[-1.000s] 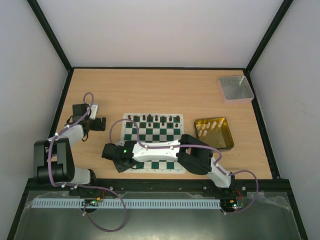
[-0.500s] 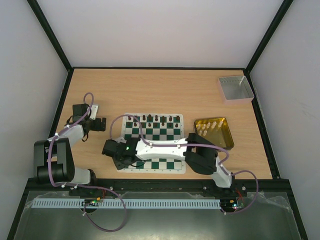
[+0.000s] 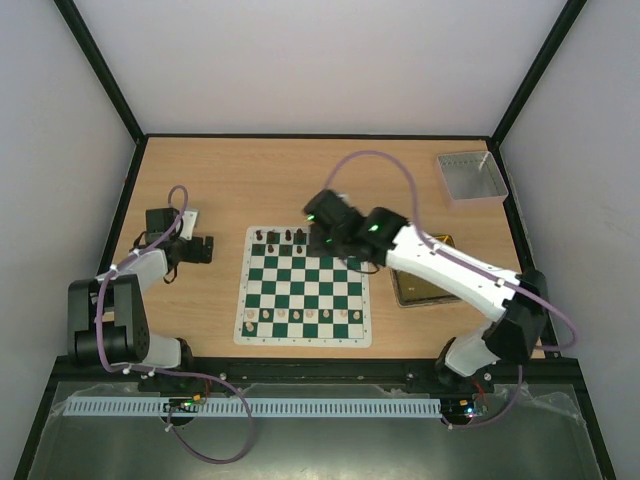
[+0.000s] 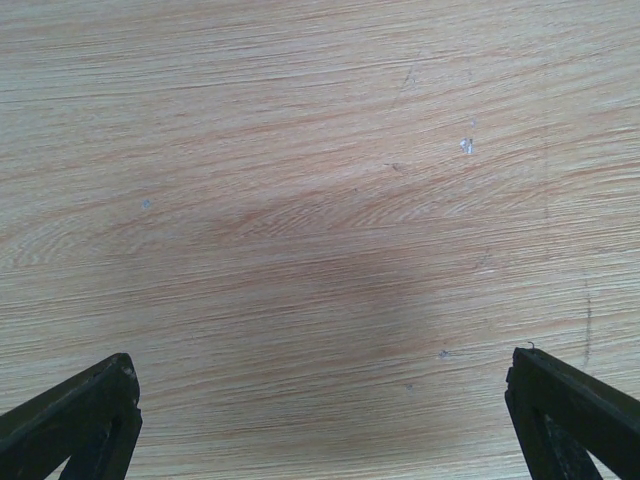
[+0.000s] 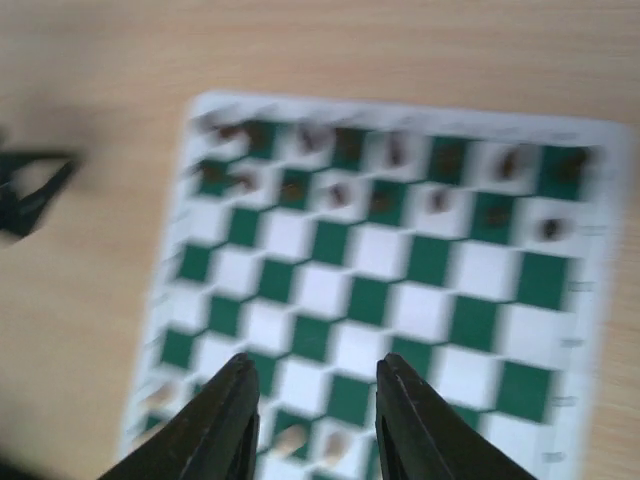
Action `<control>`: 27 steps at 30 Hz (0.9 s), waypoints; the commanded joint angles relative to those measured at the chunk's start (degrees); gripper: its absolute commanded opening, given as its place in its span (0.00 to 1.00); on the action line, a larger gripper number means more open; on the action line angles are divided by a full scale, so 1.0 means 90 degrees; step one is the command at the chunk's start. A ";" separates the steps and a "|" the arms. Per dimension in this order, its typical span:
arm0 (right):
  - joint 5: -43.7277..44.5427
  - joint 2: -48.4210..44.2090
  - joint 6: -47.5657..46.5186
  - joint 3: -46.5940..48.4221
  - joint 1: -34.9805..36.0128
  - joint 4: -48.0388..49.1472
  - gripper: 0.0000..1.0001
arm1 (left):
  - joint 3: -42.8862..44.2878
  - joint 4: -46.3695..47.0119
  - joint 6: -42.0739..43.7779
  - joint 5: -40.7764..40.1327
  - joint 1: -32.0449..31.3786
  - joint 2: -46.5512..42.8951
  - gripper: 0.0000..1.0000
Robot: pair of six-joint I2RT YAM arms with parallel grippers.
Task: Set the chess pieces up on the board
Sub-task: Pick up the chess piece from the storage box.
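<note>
The green and white checked board (image 3: 305, 285) lies mid-bench (image 3: 300, 180). Small dark chess pieces (image 3: 275, 238) line its 12 o'clock edge and cream chess pieces (image 3: 295, 315) its 6 o'clock edge. Above it, the right gripper (image 5: 315, 420) has its jaws a little apart, holding nothing. At 9 o'clock, the left gripper (image 4: 320, 420) has its jaws spread wide.

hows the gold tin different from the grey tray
The gold tin is shiny yellow; the grey tray is dull grey. The gold tin sits just right of the board; the grey tray sits in the table's far right corner. The right arm hides most of the gold tin; the grey tray is in full view. Both are shallow squarish containers.
</note>
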 commanded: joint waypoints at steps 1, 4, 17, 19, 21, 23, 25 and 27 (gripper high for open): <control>0.0522 -0.0565 -0.0335 -0.1170 -0.1190 -0.0178 0.33 | 0.0157 -0.0085 0.0055 0.0065 0.0021 0.0095 0.99; 0.0476 -0.0804 -0.0411 -0.1744 -0.2068 0.0072 0.33 | 0.0176 -0.0094 0.0058 0.0063 0.0026 0.0123 0.99; -0.0390 -0.1419 -0.0296 -0.3546 -0.5139 0.1358 0.32 | 0.0138 -0.0109 0.0101 0.0250 0.0033 0.0016 0.99; -0.0480 -0.1494 -0.0170 -0.3791 -0.5195 0.1544 0.32 | 0.0074 -0.0105 0.0120 0.0424 0.0028 -0.0093 0.99; -0.0581 -0.1475 -0.0083 -0.3965 -0.5208 0.1649 0.31 | 0.0056 -0.0095 0.0114 0.0434 0.0028 -0.0120 0.99; -0.0693 -0.1444 -0.0007 -0.4146 -0.5216 0.1753 0.29 | 0.0075 -0.0099 0.0112 0.0448 0.0027 -0.0096 0.99; -0.0748 -0.1478 0.0106 -0.4339 -0.5213 0.1872 0.28 | 0.0079 -0.0105 0.0104 0.0435 0.0023 -0.0089 1.00; -0.0766 -0.1519 0.0149 -0.4506 -0.5222 0.1989 0.28 | 0.0076 -0.0105 0.0104 0.0434 0.0028 -0.0088 1.00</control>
